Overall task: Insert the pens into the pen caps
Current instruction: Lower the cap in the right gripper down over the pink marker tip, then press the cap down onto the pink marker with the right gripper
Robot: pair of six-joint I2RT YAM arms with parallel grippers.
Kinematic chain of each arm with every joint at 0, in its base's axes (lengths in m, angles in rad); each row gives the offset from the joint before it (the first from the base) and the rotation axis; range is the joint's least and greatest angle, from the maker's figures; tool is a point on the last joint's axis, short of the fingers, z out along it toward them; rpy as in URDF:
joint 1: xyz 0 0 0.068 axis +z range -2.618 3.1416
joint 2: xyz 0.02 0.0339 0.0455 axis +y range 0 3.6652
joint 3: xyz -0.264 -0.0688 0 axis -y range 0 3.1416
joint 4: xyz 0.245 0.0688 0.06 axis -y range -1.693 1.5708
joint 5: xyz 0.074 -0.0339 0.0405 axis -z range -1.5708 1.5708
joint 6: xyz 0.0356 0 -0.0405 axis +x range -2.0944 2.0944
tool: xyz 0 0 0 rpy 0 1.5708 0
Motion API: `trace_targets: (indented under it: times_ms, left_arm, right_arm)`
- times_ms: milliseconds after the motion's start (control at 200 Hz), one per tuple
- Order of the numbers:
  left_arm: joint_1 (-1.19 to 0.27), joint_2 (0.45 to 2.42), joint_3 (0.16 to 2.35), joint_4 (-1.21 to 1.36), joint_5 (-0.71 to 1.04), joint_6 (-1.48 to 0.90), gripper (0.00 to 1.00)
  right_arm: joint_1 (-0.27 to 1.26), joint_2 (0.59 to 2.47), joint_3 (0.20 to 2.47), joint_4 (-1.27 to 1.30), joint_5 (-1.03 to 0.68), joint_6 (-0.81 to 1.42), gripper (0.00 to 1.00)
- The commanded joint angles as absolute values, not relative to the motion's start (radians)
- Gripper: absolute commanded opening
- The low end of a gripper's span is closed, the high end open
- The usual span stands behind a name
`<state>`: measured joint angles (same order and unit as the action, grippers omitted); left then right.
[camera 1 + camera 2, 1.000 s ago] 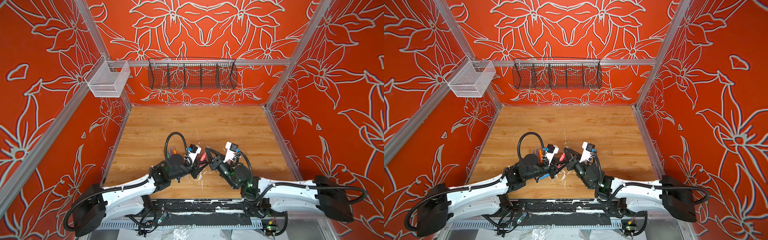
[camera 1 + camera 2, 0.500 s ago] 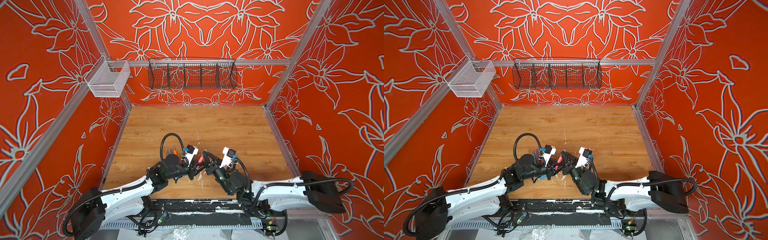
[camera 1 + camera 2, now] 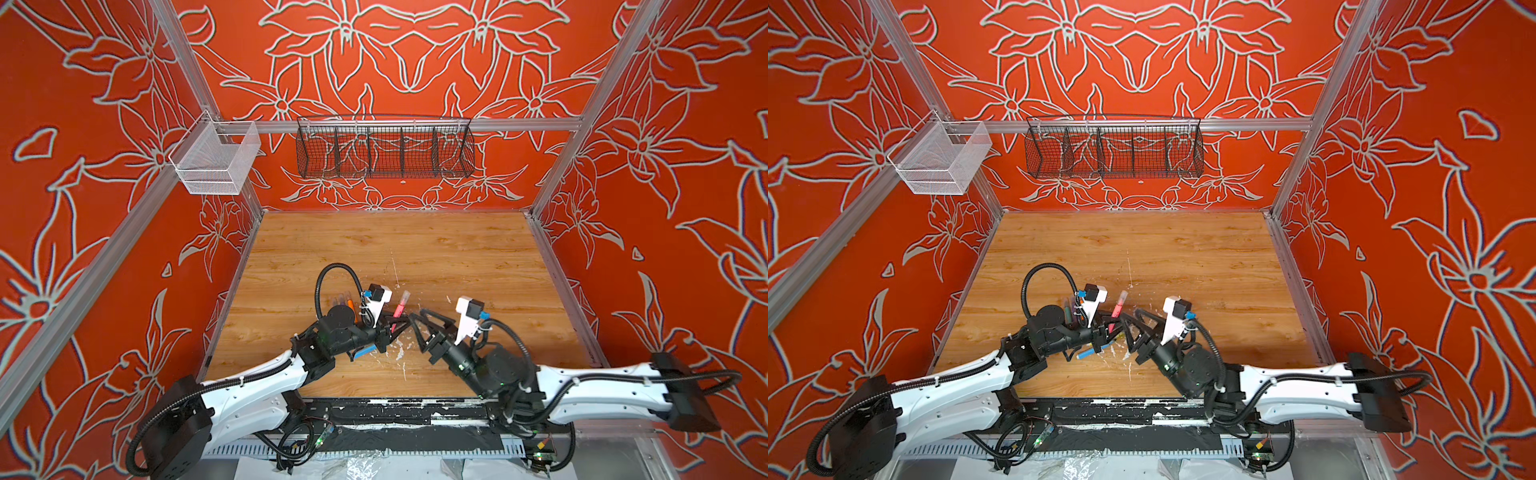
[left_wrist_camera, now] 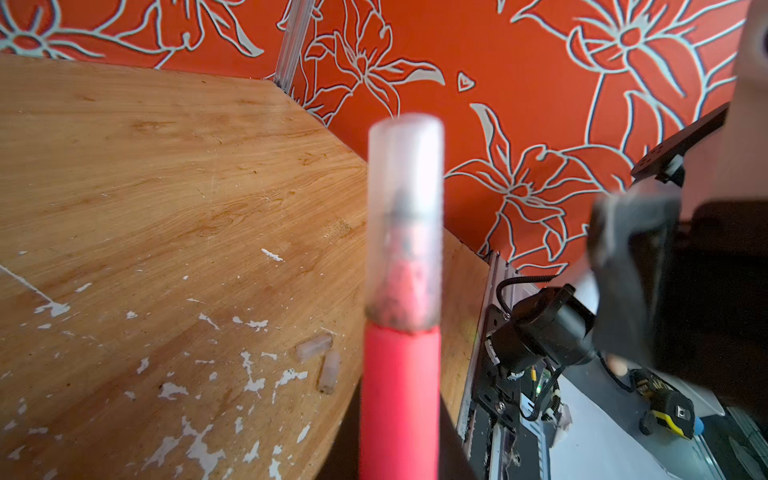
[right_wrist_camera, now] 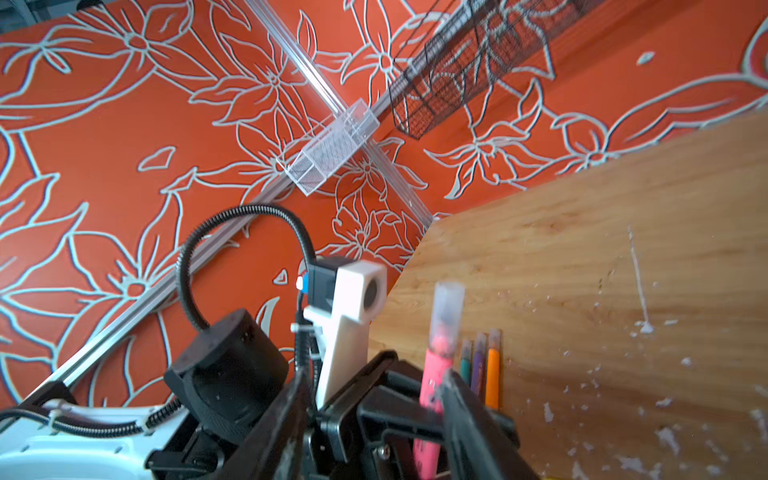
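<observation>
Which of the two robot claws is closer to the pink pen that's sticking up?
The left. The left gripper is shut on the pink pen at its lower end; the right gripper sits just beside it, fingers open, holding nothing.

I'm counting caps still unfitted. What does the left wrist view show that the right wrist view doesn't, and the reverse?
Only the left wrist view: two loose caps on the table. Only the right wrist view: the green pen, purple pen and orange pen, capped, lying side by side. Both: the pink pen, its cap on, gripped by the left tool.
</observation>
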<state>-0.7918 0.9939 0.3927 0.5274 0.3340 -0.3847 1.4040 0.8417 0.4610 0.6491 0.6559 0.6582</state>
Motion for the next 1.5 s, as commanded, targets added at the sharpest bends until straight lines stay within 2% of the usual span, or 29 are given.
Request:
trace_targets:
  times_ms: [0,125,400,851,1086,1271,1491]
  left_arm:
    - [-0.789,0.996,0.42,0.56,0.331,-0.36,0.0]
    - [-0.79,0.999,0.429,0.554,0.355,-0.351,0.0]
    - [-0.801,0.995,0.44,0.525,0.371,-0.332,0.0]
    - [-0.807,0.959,0.437,0.522,0.363,-0.326,0.0]
    - [-0.807,0.964,0.439,0.525,0.364,-0.324,0.0]
    - [-0.808,0.963,0.439,0.523,0.363,-0.323,0.0]
    - [-0.808,0.963,0.439,0.522,0.359,-0.324,0.0]
  right_arm:
    - [1.377,0.759,0.497,0.433,0.618,0.637,0.58]
    - [1.331,0.767,0.604,0.23,0.607,0.684,0.59]
    - [1.165,0.945,0.78,0.099,0.343,0.751,0.52]
    - [1.097,1.064,0.868,0.057,0.288,0.764,0.46]
    - [1.086,1.1,0.893,0.068,0.261,0.764,0.34]
    - [1.08,1.121,0.907,0.071,0.255,0.764,0.28]
    - [1.079,1.14,0.897,0.082,0.221,0.789,0.03]
